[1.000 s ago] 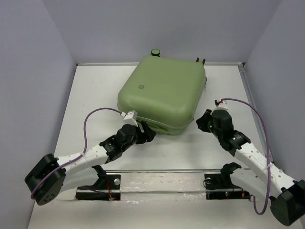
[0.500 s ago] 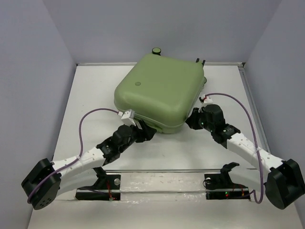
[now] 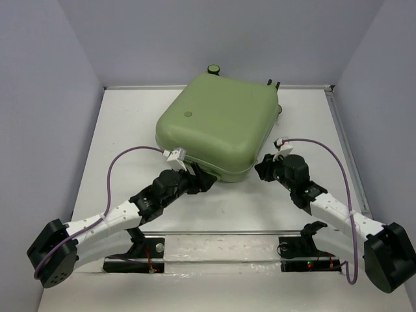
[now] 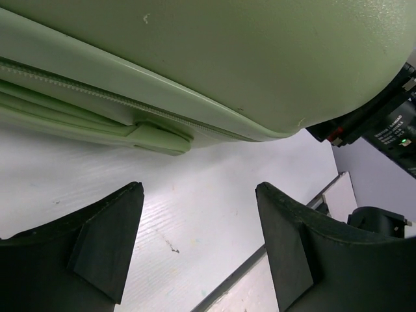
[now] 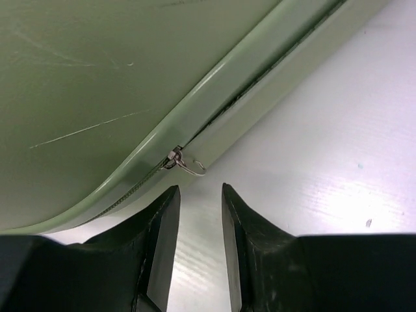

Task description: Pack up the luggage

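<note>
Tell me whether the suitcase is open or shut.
Lid down, not fully zipped. The suitcase lies flat, shells together; in the right wrist view the zipper pull sits at a corner, with a dark gap beyond it.

The luggage (image 3: 218,123) lies shut & flat on the white table (image 3: 130,123), far centre, turned at an angle, round logo (image 3: 190,113) facing up. Wheels show at its far edge. L gripper (image 3: 200,179) is at the near-left edge, R gripper (image 3: 263,166) just beside the near-right corner; contact unclear. 2 purple cables (image 3: 112,172) loop off the wrists.
</note>
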`<state>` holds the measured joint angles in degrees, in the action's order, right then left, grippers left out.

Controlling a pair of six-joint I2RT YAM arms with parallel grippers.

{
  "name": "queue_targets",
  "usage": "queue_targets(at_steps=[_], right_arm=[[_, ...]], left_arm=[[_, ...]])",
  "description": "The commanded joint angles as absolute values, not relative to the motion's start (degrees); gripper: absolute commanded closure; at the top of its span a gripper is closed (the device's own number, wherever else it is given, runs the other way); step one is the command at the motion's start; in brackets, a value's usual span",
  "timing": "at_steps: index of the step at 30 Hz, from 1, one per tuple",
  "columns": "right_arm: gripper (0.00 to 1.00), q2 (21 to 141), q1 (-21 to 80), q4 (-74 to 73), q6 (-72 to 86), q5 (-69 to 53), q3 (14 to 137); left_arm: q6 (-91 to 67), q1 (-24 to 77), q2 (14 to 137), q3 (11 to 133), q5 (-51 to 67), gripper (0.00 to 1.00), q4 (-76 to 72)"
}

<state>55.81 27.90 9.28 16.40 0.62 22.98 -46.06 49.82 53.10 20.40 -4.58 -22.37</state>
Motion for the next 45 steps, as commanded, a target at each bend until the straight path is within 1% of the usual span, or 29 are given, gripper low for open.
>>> queue_targets(at_steps=[1,3,7,15,17,18,20,21,23,24,28,30,33,34,35,37,40,41,43,44,45], right_arm=[[0.62,56.16,28.48,29.95,9.15,0.44,17.59],[0.62,57.21,28.48,33.13,7.65,0.53,16.96],[0.61,59.94,28.48,36.99,5.45,-4.12,16.88],[0.61,64.41,28.48,44.29,4.13,-5.27,16.26],[0.64,65.65,28.48,46.23,4.13,-6.23,16.52],[0.7,66.18,28.48,46.67,4.39,-7.11,16.78],[0.76,67.41,28.48,49.11,5.27,-7.47,16.44],[0.81,67.59,28.48,50.0,5.71,-7.73,16.26],[0.87,67.67,28.48,50.89,6.41,-8.52,16.0],[0.93,67.41,28.48,50.89,7.46,-9.22,15.91],[0.93,64.52,28.48,46.51,12.37,-10.28,14.86],[0.93,60.83,30.15,43.0,14.14,-8.71,13.71],[0.93,56.79,36.45,31.14,16.34,-4.24,13.8],[0.93,54.17,40.82,27.72,17.04,-0.48,14.15],[0.93,52.92,42.87,21.68,19.23,3.3,14.32],[0.93,49.68,47.96,14.98,21.61,4.57,14.41],[0.93,48.43,53.42,10.65,25.57,6.14,14.59],[0.93,48.86,58.14,8.55,27.23,6.94,15.37],[0.93,49.92,63.69,6.78,28.56,11.76,16.87],[0.93,51.31,68.51,5.64,29.43,15.26,19.14],[0.93,52.11,70.56,5.36,29.88,16.68,20.47]], left_arm=[[-46.5,50.54,51.24,23.03,-4.66,0.2,-22.42],[-46.49,50.8,50.89,23.29,-4.66,0.2,-21.71],[-46.58,50.89,50.98,23.55,-4.92,0.2,-21.45],[-45.53,50.89,51.94,25.48,-5.62,0.2,-21.45],[-45.18,50.89,52.47,25.84,-5.8,0.2,-21.45],[-45.09,50.89,52.91,26.36,-5.97,0.2,-21.45],[-44.56,50.89,53.26,27.07,-6.33,0.2,-21.62],[-44.39,50.89,53.61,27.24,-6.94,0.2,-21.8],[-44.03,50.89,54.22,27.68,-7.38,0.2,-21.88],[-43.6,50.89,55.19,28.21,-7.73,0.21,-22.06],[-41.93,50.89,58.43,30.4,-9.31,0.21,-23.73],[-41.05,50.89,59.85,31.63,-10.63,0.22,-24.43],[-39.64,50.89,62.48,33.92,-11.6,0.22,-25.57],[-39.38,50.8,63.1,34.27,-11.51,0.23,-26.19],[-39.29,50.8,63.98,35.06,-11.25,0.23,-27.15],[-38.85,50.8,65.03,35.94,-11.08,0.23,-27.6],[-38.41,50.8,66.79,37.7,-10.55,0.24,-28.3],[-38.15,50.89,67.23,38.4,-10.55,0.24,-28.47],[-37.88,50.8,68.64,39.11,-10.63,0.25,-28.74],[-37.71,50.8,69.51,39.81,-10.63,0.25,-29.0],[-37.62,50.89,69.87,40.08,-10.63,0.25,-29.18]])
